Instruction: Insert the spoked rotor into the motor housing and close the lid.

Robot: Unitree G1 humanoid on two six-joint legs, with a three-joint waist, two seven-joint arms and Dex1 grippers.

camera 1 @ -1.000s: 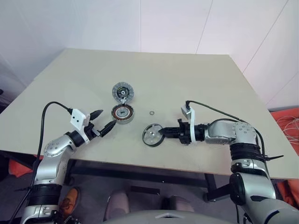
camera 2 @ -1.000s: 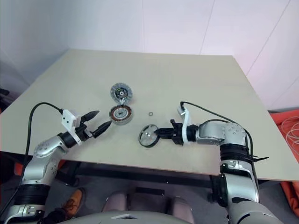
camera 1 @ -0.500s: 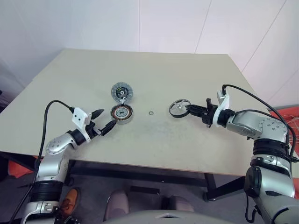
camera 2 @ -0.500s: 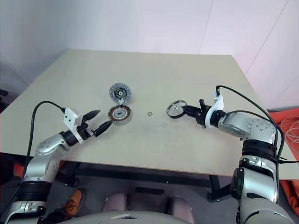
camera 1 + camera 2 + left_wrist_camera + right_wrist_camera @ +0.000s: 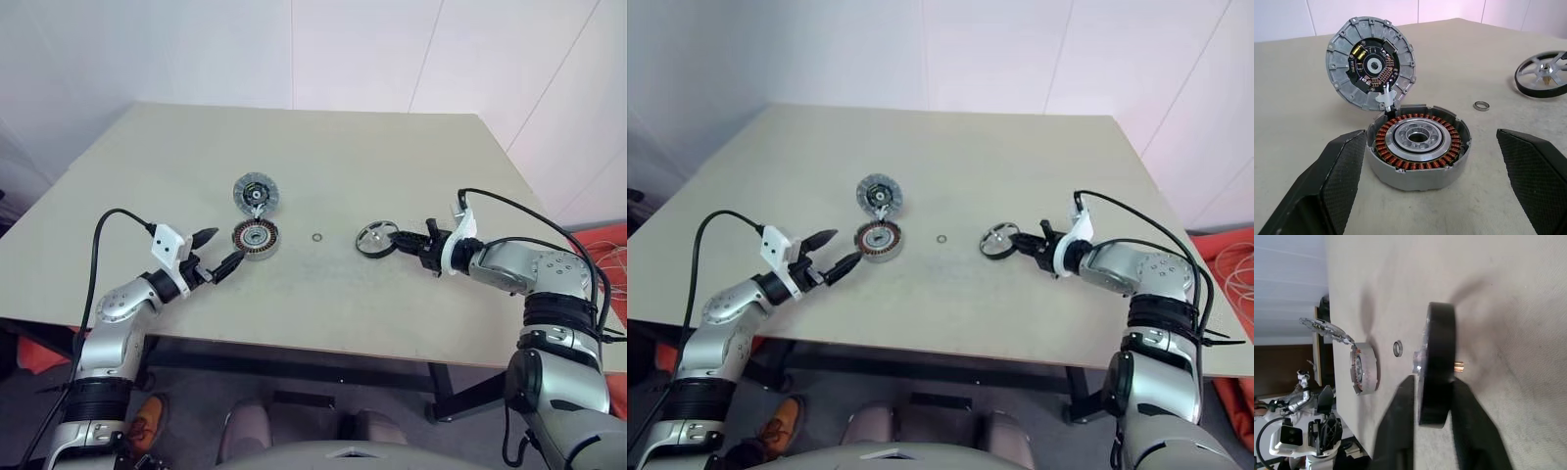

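Beige tabletop with plain white walls behind, nothing fancy, and all the motor bits sat around the middle of the head views. Housing lay left of center with its copper windings facing up, and the lid sat just above it in the frame, dark circuit side showing; from the left wrist view it looked tipped up and touching the housing's back edge, maybe joined by a little white bit, though I couldn't say for sure. A tiny ring lay loose between the housing and the rotor. Right gripper had the rotor by its black rim, right of center, well apart from the housing. In the right wrist view the fingers straddled the rim on both sides, so I'd call it pinched, though whether the grip was firm or slackening I couldn't tell. Rotor looked tilted and low near the table; touching it or not, couldn't tell. Left gripper was spread wide with the housing beyond its fingertips, nothing clamped. So I'd say the step in hand was setting the rotor down on the table. Next move probably needs the rotor set down on the table where it is, right of the ring, and let go.
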